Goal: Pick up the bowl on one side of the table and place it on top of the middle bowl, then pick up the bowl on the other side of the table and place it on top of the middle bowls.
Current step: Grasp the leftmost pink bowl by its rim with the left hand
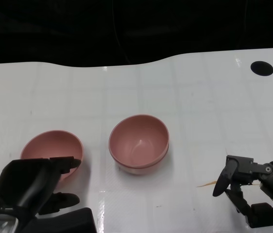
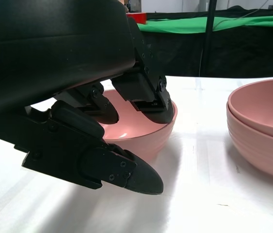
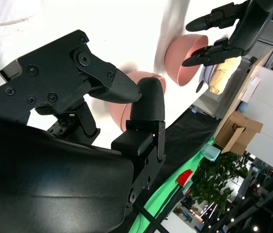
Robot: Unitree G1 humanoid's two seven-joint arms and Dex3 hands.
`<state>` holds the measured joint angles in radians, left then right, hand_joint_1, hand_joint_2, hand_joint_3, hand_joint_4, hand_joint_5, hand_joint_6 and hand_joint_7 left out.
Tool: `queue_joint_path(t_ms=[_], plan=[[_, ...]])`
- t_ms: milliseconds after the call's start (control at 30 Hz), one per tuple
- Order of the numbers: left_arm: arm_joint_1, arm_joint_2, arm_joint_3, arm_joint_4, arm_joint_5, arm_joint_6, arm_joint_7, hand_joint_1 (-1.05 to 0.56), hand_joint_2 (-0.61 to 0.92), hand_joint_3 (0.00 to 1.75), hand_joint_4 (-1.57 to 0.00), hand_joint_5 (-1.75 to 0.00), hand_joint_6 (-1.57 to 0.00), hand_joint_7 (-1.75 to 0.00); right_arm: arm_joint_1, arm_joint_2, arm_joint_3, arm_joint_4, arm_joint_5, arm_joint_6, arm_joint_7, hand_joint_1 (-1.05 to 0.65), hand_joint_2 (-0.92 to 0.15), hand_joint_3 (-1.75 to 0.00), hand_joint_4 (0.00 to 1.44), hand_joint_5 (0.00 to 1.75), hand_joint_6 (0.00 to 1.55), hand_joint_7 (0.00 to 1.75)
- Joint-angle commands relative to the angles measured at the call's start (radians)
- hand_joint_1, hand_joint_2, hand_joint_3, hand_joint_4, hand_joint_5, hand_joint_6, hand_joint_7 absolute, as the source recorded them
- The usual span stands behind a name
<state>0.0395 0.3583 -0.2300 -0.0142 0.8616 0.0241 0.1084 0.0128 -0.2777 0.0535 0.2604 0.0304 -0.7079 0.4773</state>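
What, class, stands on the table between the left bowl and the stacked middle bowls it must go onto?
Nothing visible: bare white table separates the left bowl from the middle bowls. The left hand is at the left bowl's rim.

White table [image 1: 199,111] with faint grid lines and a black round hole [image 1: 262,68] near its far right corner carried a pink bowl [image 1: 54,148] at the left, two stacked pink bowls [image 1: 138,143] in the middle, and a thin tan sliver [image 1: 206,184] toward the right.
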Motion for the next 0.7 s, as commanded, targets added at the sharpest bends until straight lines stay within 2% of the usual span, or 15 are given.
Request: queue_joint_path(t_ms=[33,700], plan=[[-0.008,0.022,0.001,0.006,-0.005,0.000,0.002,-0.66,0.88,0.00,-0.77,0.00,-0.80,0.00,0.004,-0.016,-0.004,-0.005,0.007,-0.001,-0.004,-0.17,-0.60,-1.06,0.88,1.75,0.68,1.71],[-0.015,0.056,0.017,0.024,-0.014,0.015,0.004,-0.66,0.90,0.00,-0.75,0.00,-0.81,0.00,0.001,-0.014,-0.002,-0.008,0.011,0.001,-0.001,-0.17,-0.59,-1.08,0.88,1.75,0.68,1.71]])
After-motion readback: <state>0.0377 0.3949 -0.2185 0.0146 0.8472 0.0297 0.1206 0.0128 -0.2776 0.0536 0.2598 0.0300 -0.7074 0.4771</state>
